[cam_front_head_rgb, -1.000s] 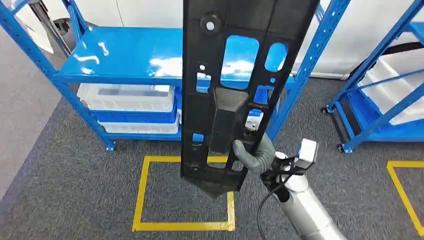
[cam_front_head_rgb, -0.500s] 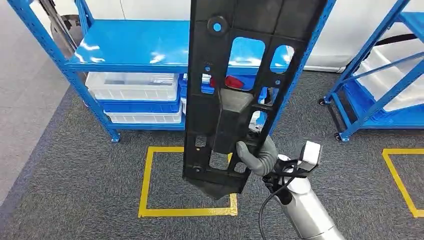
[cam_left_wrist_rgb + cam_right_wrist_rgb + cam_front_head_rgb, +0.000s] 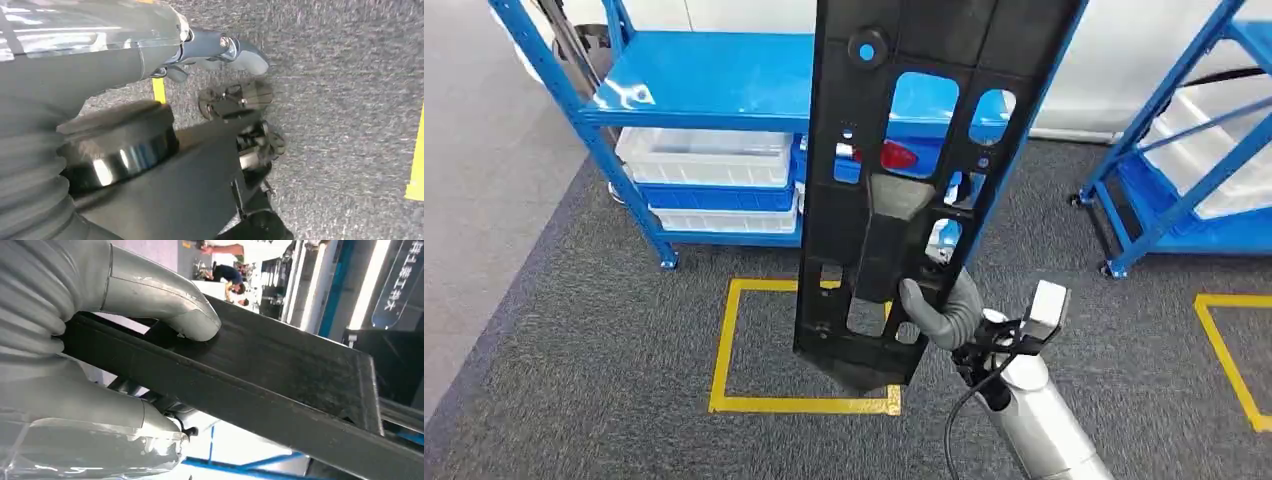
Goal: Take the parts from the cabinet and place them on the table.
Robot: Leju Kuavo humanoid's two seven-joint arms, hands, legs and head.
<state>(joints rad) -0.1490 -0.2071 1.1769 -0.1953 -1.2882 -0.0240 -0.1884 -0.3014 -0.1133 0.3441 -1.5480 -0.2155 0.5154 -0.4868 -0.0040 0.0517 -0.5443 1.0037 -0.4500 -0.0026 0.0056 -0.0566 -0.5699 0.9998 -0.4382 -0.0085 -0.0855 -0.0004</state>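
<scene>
The robot is carrying one part away from the cabinet; the placing step is not yet done, since no tabletop is in sight. The right hand (image 3: 939, 312) is clamping the long black panel (image 3: 904, 180) near its lower end, holding it upright so that most of its length is rising above the hand and running out of the top of the head view. In the right wrist view the thick grey thumb (image 3: 165, 297) is pressing flat on one face of the panel's edge while the rest of the hand is wrapping underneath, so the grip is firm and closed on the part.

Beyond the panel the blue cabinet (image 3: 704, 90) is standing with white bins (image 3: 709, 160) on a lower shelf, and just below the hand a yellow taped square (image 3: 794, 400) is marking the grey carpet.

The left hand (image 3: 220, 47) is hanging over the carpet, apparently holding nothing; whether its fingers are apart or curled I cannot tell.

The next move probably calls for finding the tabletop, then tilting the tall panel down gently, as its long overhang could swing.
</scene>
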